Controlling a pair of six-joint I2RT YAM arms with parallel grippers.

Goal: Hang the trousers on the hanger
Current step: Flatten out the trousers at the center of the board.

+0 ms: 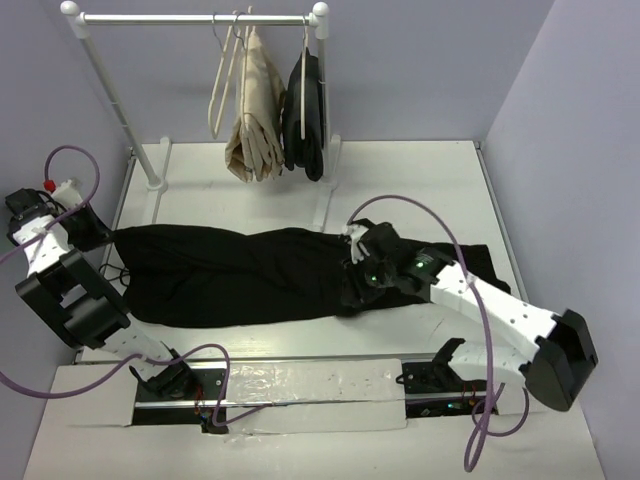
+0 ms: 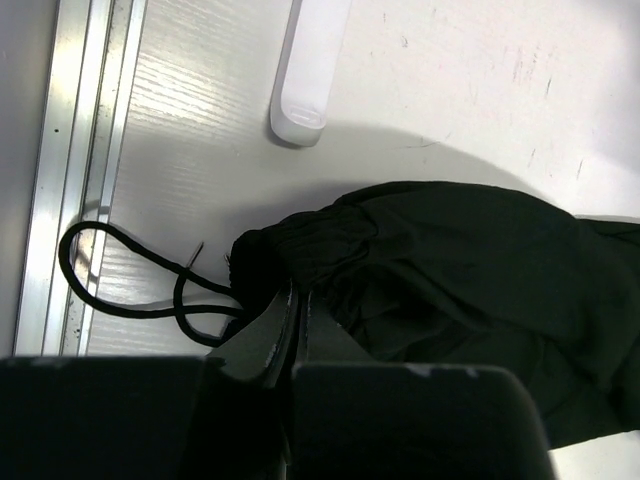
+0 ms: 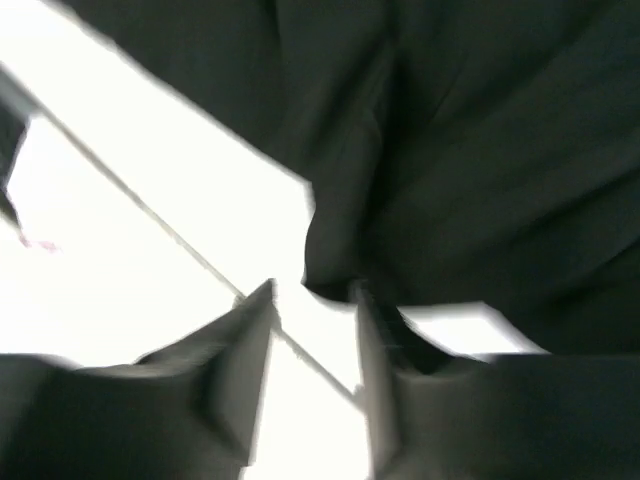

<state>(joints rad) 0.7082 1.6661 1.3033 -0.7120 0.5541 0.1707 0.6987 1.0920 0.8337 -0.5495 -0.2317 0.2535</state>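
Trousers (image 1: 230, 275) lay lengthwise, left to right, across the counter (image 1: 420, 180), waistband pinched in the closed left gripper (image 2: 297, 300), right gripper (image 3: 312, 300) open just past their middle.

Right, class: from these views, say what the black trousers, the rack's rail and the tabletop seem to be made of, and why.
The trousers: soft matte cloth, judging by limp folds and a gathered waistband. The rail: probably painted metal, white with an even finish. The tabletop: white with faint grain lines, likely laminate or painted wood.
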